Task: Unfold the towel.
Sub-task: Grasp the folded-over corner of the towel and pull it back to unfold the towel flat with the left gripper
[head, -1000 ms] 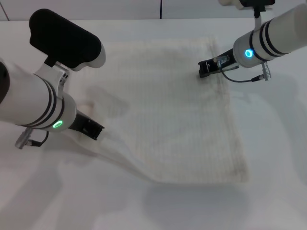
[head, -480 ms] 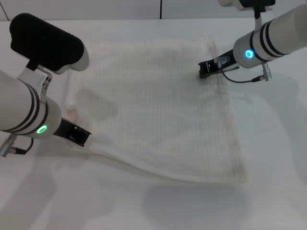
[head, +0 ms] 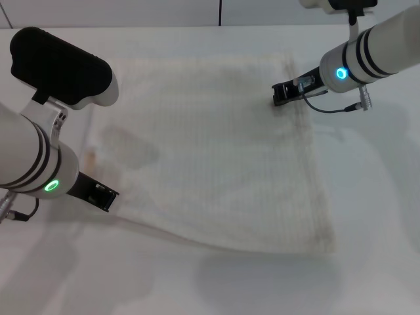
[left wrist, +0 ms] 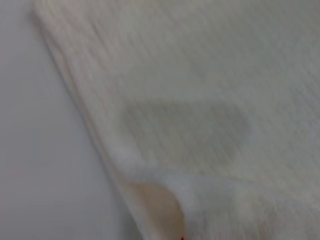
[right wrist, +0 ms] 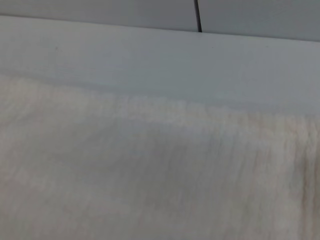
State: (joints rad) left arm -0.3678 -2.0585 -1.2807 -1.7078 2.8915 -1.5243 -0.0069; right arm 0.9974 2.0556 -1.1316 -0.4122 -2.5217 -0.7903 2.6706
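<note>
The off-white ribbed towel (head: 216,151) lies spread over the middle of the white table. My left gripper (head: 102,195) is at the towel's near left edge and is shut on it, with the edge stretched out to the left. My right gripper (head: 281,94) sits on the towel's far right edge and appears shut on the cloth. The left wrist view shows the towel (left wrist: 200,100) with a turned-up fold and a speck of the red tag (left wrist: 181,238). The right wrist view shows the towel (right wrist: 150,175) lying flat up to its far edge.
The white table (head: 262,289) shows bare in front of the towel and to its right. A wall with a dark vertical seam (head: 219,12) runs along the table's back edge. My left arm's bulky wrist camera hangs over the far left.
My left gripper has moved left and toward the near edge, drawing the towel's near left edge with it and widening the cloth. The right gripper has stayed put.
</note>
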